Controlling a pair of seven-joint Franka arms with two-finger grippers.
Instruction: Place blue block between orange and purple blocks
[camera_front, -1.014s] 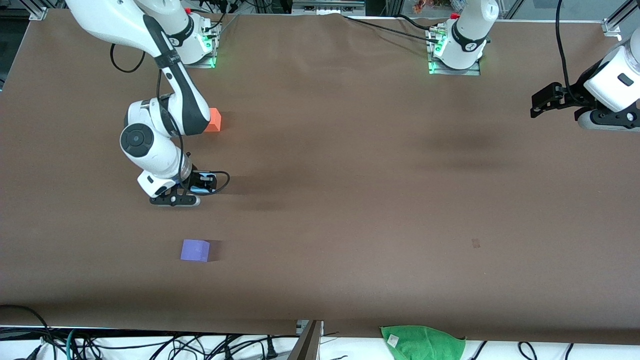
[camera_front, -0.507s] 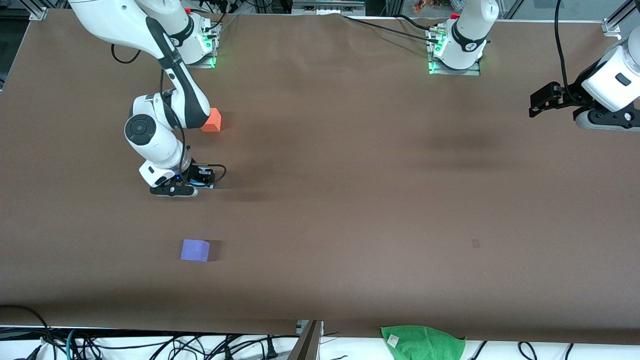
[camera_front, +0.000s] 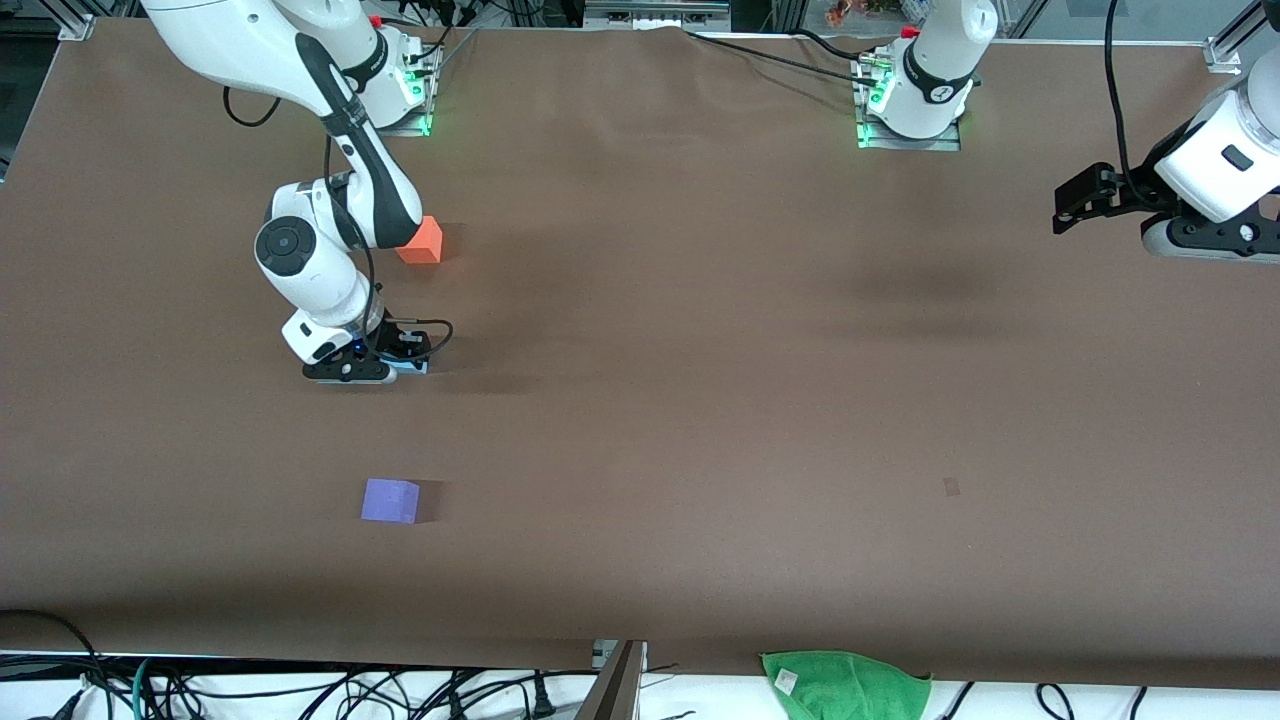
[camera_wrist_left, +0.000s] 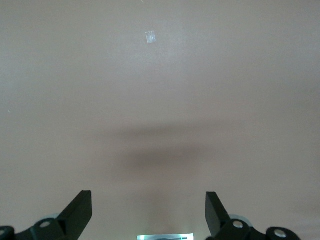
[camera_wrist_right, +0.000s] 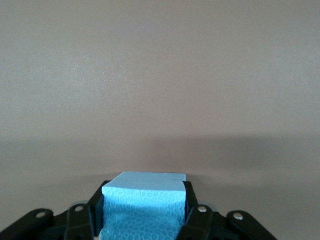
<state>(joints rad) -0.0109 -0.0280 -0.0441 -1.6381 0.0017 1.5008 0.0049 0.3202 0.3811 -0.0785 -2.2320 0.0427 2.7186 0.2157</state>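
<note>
The right tool (camera_front: 385, 368) is low over the brown surface (camera_front: 700, 400), between the orange block (camera_front: 421, 241) and the purple block (camera_front: 390, 501). A bit of the blue block (camera_front: 408, 367) peeks out under it. The orange block sits farther from the front camera, partly hidden by the right arm. The purple block sits nearer to the camera, by itself. The left tool (camera_front: 1075, 205) hangs up in the air at the left arm's end of the surface and waits. A green cloth (camera_front: 845, 685) lies at the edge nearest the camera.

In the left wrist view, the left tool (camera_wrist_left: 149, 212) has its two fingers (camera_wrist_left: 77, 212) spread wide with nothing between them. Under it is bare surface (camera_wrist_left: 160, 100) with a small pale mark (camera_wrist_left: 150, 37).

In the right wrist view, the right tool (camera_wrist_right: 145, 212) has its fingers (camera_wrist_right: 97, 205) pressed on both sides of the blue block (camera_wrist_right: 144, 205). The block sits snug between them, just above the surface (camera_wrist_right: 160, 75).
</note>
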